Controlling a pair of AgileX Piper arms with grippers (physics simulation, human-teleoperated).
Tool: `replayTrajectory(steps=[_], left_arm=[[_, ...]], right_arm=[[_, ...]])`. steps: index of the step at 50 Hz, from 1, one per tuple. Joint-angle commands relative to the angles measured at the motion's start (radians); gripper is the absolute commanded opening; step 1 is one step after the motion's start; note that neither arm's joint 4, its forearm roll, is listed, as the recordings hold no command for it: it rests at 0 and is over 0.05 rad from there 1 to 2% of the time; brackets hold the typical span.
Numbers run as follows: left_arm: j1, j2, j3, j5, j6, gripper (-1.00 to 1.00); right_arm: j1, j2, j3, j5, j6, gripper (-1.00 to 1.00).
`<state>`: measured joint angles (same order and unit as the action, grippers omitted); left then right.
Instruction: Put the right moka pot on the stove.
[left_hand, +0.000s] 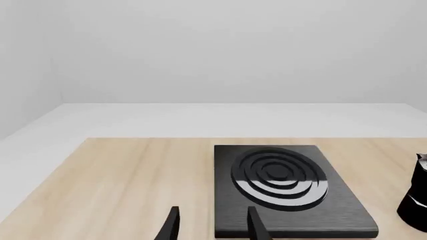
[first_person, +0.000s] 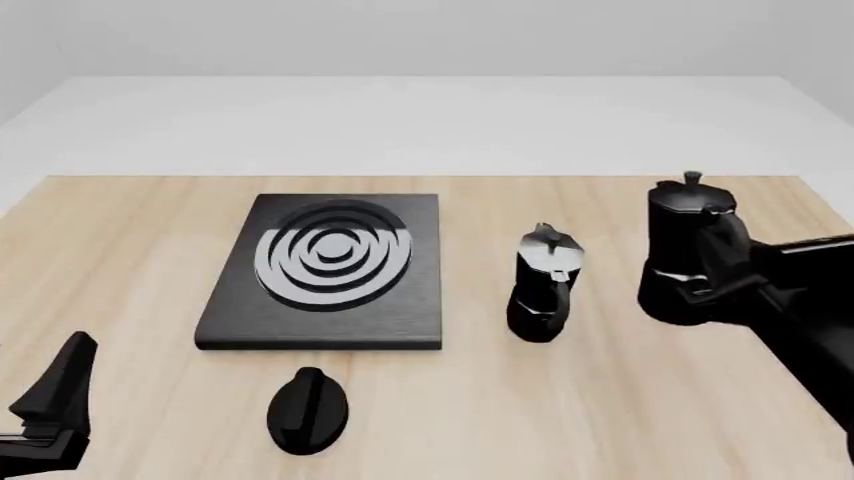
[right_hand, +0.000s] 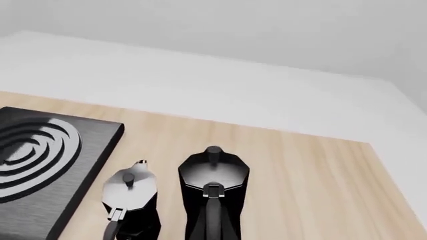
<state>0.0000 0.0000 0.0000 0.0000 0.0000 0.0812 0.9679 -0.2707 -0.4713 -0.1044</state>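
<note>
Pale wooden table (first_person: 601, 420) bears stove (first_person: 400, 310), white walls behind.

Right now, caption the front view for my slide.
Right tool at the right moka pot, beside its twin; the stove sits bare.

Bright, even, soft light renders everything sharp, with faint shadows and pale sheen on the stove (first_person: 324, 270) rings.

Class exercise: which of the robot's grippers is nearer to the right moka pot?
Right. The right gripper is at the right moka pot, by its handle; the left gripper sits at the table's near-left corner, left of the stove.
</note>
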Motion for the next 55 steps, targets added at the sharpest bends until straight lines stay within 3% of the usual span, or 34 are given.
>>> replayTrajectory(steps=[1,13,32,40,55], left_arm=[[0.000,0.000,0.000,0.000,0.000,1.00],[0.000,0.000,0.000,0.000,0.000,1.00],[0.000,0.000,0.000,0.000,0.000,1.00],[0.000,0.000,0.000,0.000,0.000,1.00],[0.000,0.000,0.000,0.000,0.000,1.00]], right_arm=[[0.047,-0.114,-0.092,0.121,-0.014,-1.00],[0.113,-0.154,-0.218,0.242,-0.046,-1.00],[0.250,-0.093,-0.396,0.306,-0.081,-1.00],[0.297,-0.039,-0.428,0.265,-0.073,-1.00],[0.425,0.088,-0.461,0.104,-0.043,-1.00]])
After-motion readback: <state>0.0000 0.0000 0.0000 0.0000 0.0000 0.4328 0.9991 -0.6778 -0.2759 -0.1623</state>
